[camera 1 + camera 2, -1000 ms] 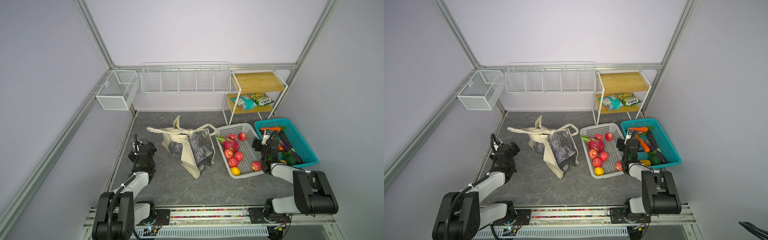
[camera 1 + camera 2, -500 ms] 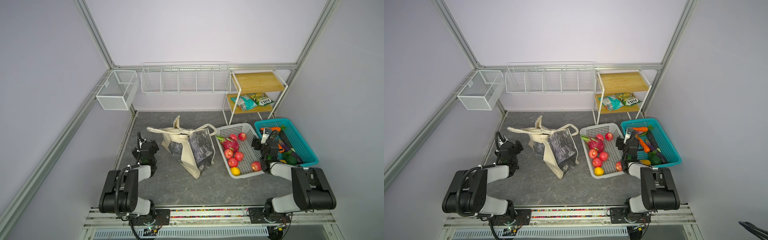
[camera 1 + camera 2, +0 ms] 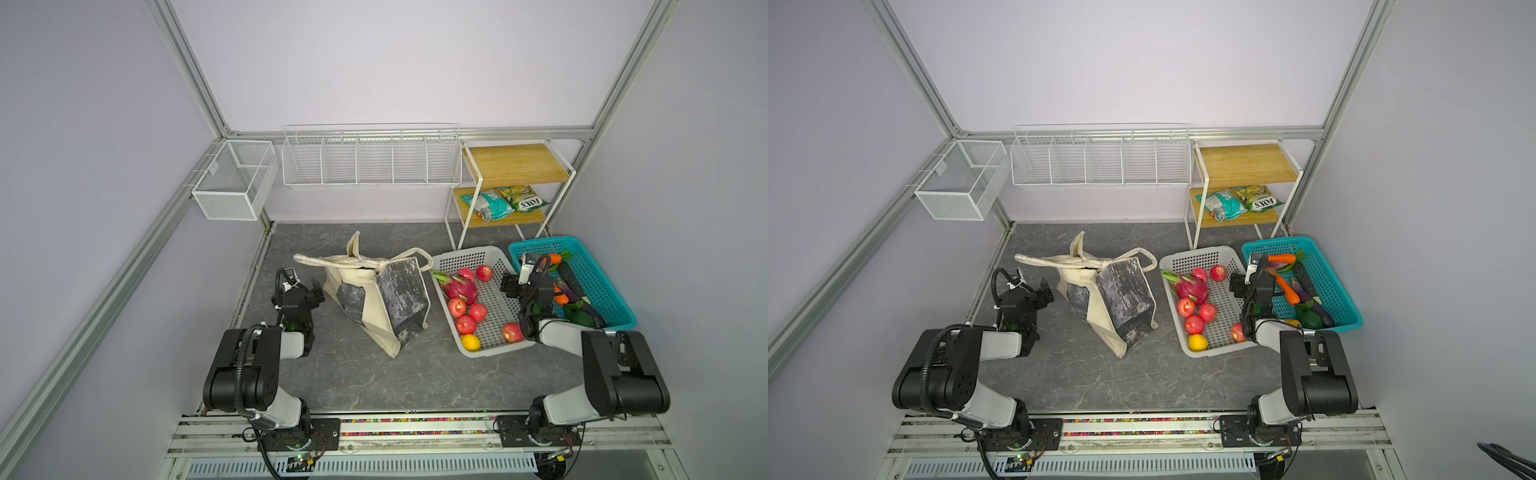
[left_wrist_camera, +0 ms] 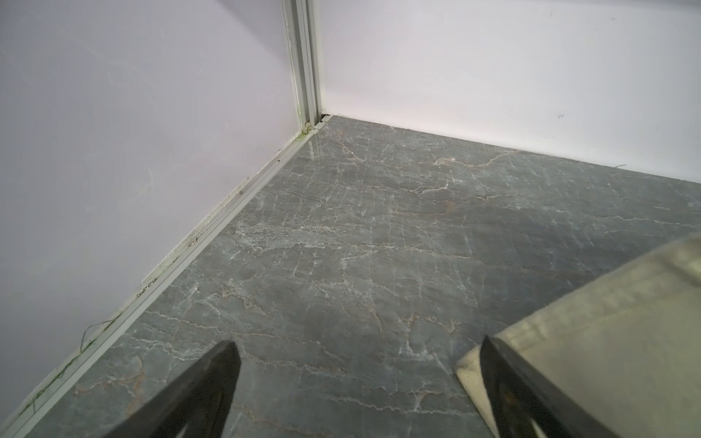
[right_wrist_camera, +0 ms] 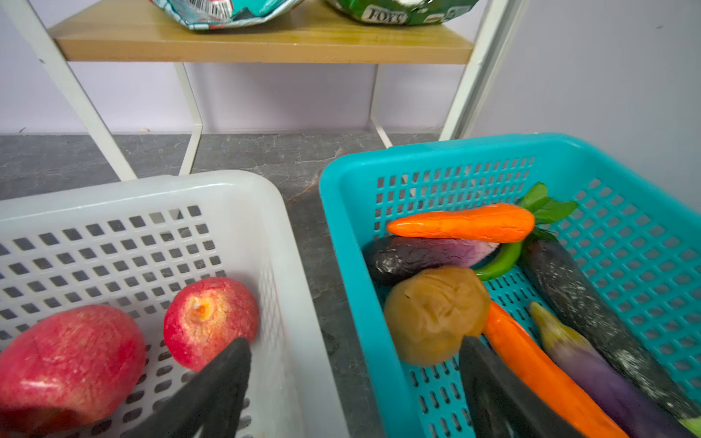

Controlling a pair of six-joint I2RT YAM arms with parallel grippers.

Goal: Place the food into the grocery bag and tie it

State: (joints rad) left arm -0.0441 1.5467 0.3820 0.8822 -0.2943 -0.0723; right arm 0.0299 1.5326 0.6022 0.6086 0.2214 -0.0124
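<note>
Packing looks barely begun: the cream tote bag (image 3: 386,299) slumps at the centre of the grey table (image 3: 353,374), handles flopped across its top. The right gripper (image 5: 354,343) hangs spread and empty above the gap between the white basket (image 5: 212,189) and the teal basket (image 5: 447,151), with a red apple (image 5: 210,318) and a potato (image 5: 436,314) close by. The left gripper (image 4: 356,347), spread and empty, sits just beside the tote. Next, the right should commit to one item while the left opens the bag's mouth.
</note>
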